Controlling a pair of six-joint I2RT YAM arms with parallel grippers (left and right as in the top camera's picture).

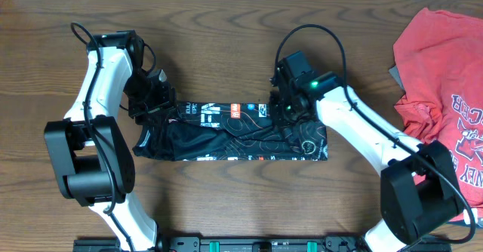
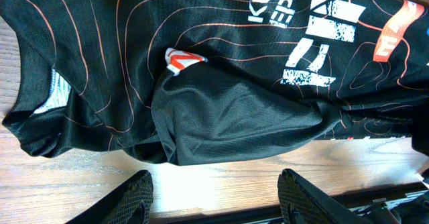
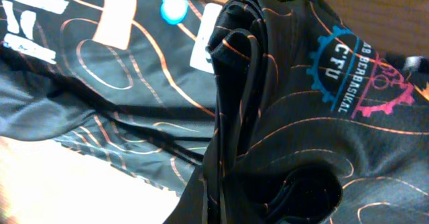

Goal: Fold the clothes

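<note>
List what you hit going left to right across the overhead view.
left hand → black jersey → red T-shirt. The right hand sits over the jersey's right part, so it is left out.

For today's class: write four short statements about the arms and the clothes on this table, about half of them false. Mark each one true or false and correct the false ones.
1. The black jersey lies as a long band between the two arms. True.
2. The left end effector is shut on the jersey. False: its jaws stand open over bare table, just off the jersey's edge.
3. The red T-shirt lies crumpled beside the right arm, apart from the jersey. True.
4. The right end effector is open and clear of the jersey. False: it is shut on a bunched fold of the jersey.
</note>
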